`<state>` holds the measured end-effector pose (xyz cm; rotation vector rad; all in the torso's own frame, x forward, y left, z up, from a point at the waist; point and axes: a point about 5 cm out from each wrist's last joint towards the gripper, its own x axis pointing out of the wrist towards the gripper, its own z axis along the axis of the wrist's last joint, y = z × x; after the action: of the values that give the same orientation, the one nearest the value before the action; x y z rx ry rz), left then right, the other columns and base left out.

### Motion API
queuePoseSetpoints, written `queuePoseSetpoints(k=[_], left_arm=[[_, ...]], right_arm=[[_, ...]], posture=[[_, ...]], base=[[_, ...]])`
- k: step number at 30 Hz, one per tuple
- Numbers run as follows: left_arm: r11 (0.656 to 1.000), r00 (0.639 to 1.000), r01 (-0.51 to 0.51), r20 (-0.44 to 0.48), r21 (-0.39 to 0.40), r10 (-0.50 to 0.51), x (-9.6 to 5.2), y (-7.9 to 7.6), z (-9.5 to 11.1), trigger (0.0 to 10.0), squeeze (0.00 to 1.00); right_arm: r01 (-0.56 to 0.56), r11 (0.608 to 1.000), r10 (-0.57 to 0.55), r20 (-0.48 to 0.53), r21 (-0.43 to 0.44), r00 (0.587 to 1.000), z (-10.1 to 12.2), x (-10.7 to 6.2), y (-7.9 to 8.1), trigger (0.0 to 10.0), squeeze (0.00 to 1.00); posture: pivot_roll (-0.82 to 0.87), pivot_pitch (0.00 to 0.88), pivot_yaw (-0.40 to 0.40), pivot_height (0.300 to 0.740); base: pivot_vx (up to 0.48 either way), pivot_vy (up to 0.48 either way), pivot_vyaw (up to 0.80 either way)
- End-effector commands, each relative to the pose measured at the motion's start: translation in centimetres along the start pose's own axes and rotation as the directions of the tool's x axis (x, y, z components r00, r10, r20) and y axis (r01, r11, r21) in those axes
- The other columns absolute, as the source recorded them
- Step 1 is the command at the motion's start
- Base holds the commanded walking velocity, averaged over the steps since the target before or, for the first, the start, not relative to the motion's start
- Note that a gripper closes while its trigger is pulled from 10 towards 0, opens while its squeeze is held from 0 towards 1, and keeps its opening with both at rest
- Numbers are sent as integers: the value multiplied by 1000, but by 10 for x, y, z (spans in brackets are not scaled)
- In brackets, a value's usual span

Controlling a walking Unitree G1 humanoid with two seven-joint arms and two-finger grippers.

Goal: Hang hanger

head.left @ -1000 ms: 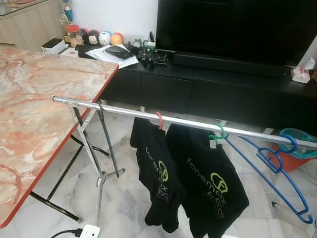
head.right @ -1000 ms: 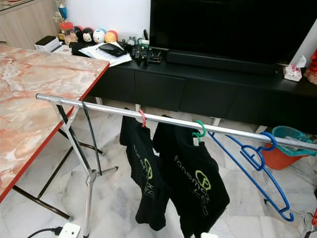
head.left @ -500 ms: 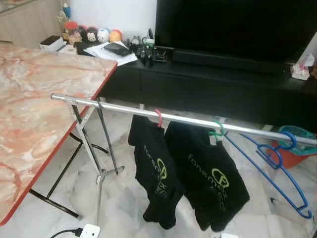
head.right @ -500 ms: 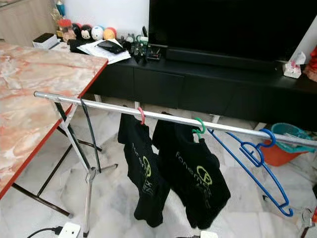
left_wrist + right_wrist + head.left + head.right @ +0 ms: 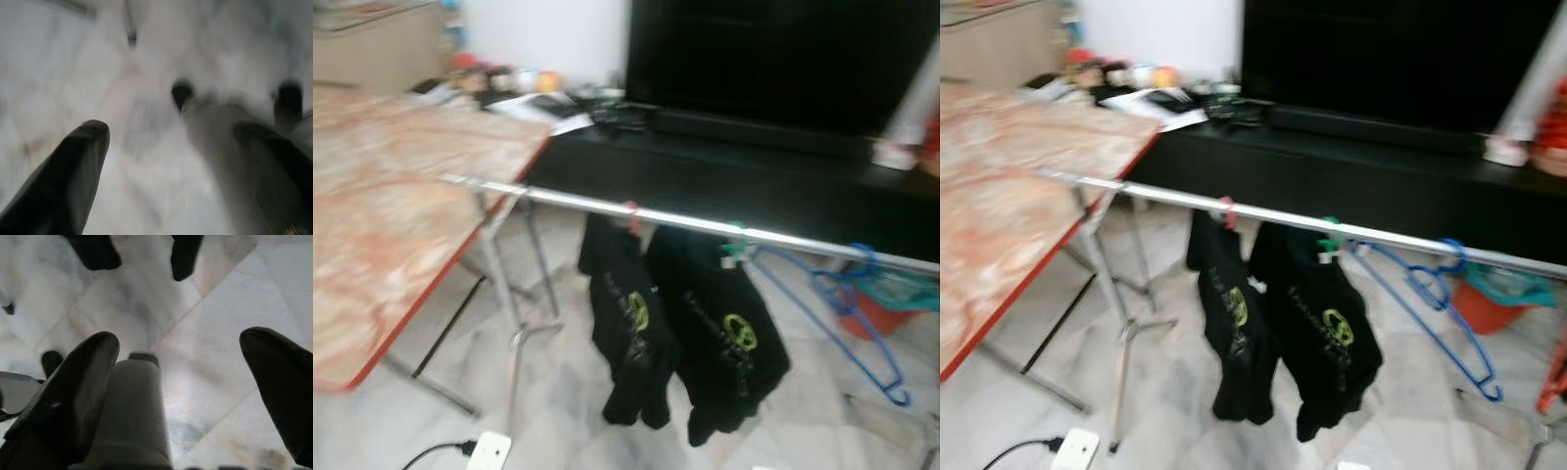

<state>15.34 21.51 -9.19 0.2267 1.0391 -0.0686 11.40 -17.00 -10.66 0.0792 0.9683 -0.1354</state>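
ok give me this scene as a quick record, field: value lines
rail: silver rail running across the view beside the marble table
shirts: two black shirts hanging from the rail on a red and a green hanger
blue hanger: blue hanger hooked on the rail, no clothes on it
left gripper: left gripper open, pointing at the floor, holding nothing
right gripper: right gripper open, pointing at the floor, holding nothing
image: blurred
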Motion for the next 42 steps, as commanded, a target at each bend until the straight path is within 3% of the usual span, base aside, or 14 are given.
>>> queuePoseSetpoints(k=[1,42], left_arm=[[1000,999,4,-33,6,-4,-1,1,-7,10000,0],[1000,1000,5,-30,5,-5,-1,1,-5,10000,0]], right_arm=[[5,1000,-5,-27,13,1000,-7,-2,-2,10000,0],[-19,1000,19,-47,-3,999,-6,-1,-1,10000,0]], posture=[[-63,0,-39,740],[-61,0,-35,740]], base=[[-277,0,0],[-276,0,-95]])
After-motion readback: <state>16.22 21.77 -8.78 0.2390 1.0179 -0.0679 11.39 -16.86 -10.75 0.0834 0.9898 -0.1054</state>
